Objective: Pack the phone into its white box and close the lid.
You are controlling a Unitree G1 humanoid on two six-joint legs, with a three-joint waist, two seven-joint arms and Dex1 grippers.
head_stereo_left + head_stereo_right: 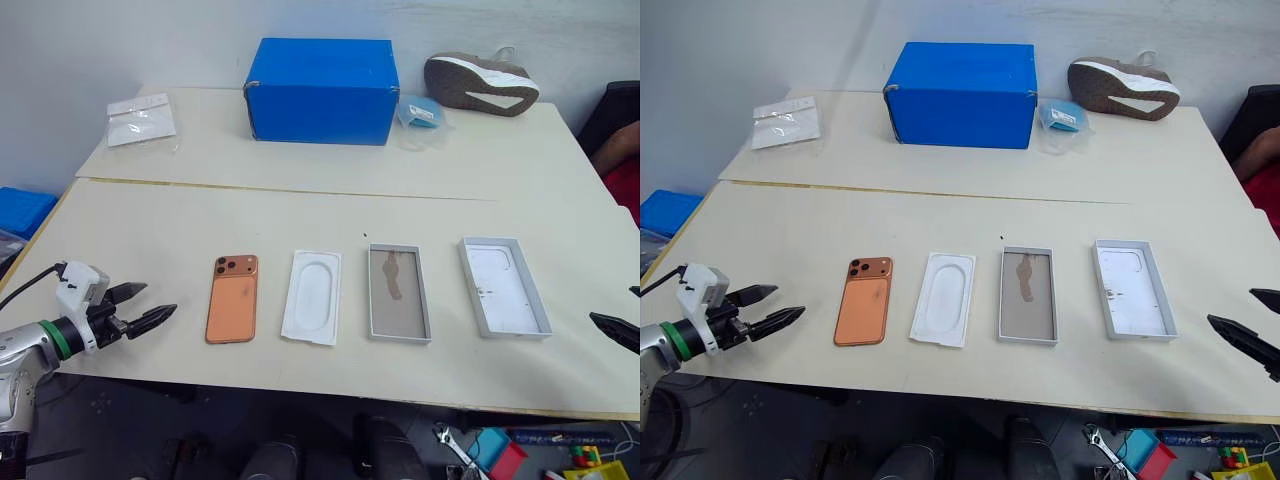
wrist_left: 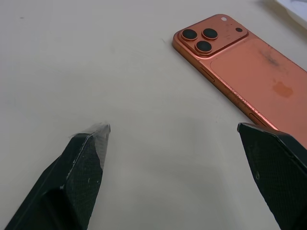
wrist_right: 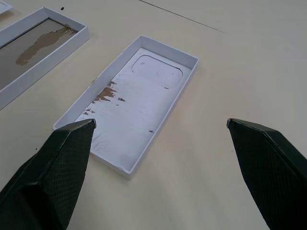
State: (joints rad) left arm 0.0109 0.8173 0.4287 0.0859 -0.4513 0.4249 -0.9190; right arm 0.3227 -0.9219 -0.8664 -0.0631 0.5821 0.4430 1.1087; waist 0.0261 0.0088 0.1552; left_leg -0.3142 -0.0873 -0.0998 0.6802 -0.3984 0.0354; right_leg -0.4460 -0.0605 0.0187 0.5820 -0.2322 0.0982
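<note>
A copper-orange phone (image 1: pixel 232 298) lies face down on the near table, camera cluster at its far end. To its right sit a white moulded insert (image 1: pixel 313 296), then the white box (image 1: pixel 400 310) with its brownish floor, then the lid (image 1: pixel 503 285) lying open side up. My left gripper (image 1: pixel 160 298) hovers open just left of the phone (image 2: pixel 249 72), apart from it and holding nothing. At the table's right edge, my right gripper (image 1: pixel 1231 307) stands open and empty a little to the right of the lid (image 3: pixel 129 110).
A big blue carton (image 1: pixel 322 90), a shoe (image 1: pixel 480 83), a blue packet (image 1: pixel 420 113) and a clear plastic bag (image 1: pixel 141 119) lie on the far table. A seam (image 1: pixel 300 188) divides the two tables. A person's arm (image 1: pixel 615 150) shows at the right edge.
</note>
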